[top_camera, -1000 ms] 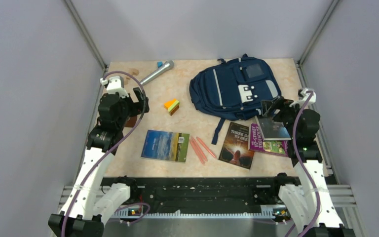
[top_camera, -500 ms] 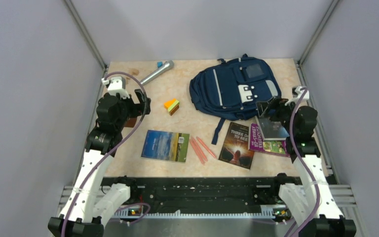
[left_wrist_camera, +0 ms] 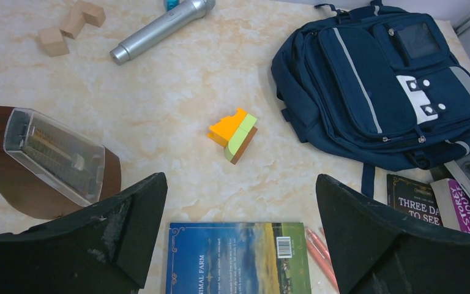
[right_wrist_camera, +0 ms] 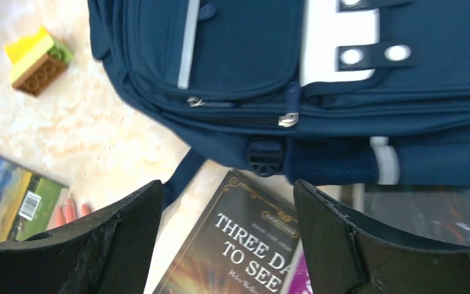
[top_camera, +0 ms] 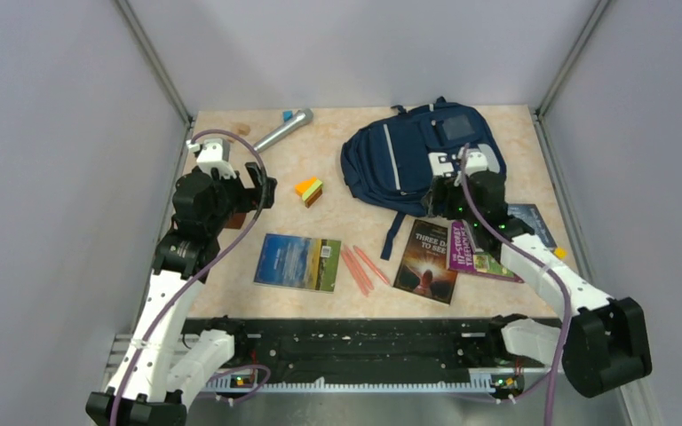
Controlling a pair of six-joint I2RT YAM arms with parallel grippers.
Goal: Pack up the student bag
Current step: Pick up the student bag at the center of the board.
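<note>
Student bag flat, long axis left-right, handle side far, right arm extended over its near edge, right fingers apart, left fingers wide apart.

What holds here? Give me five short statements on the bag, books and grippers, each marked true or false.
1. The student bag lies on the table with its front pockets up. True.
2. The right gripper grips a book. False: its jaws stand open and empty over the bag's lower edge.
3. The silver microphone is inside the bag. False: it lies on the table, apart from it.
4. The Three Days to See book lies on the table by the bag's strap. True.
5. The left gripper is shut. False: it is wide open and empty.
</note>
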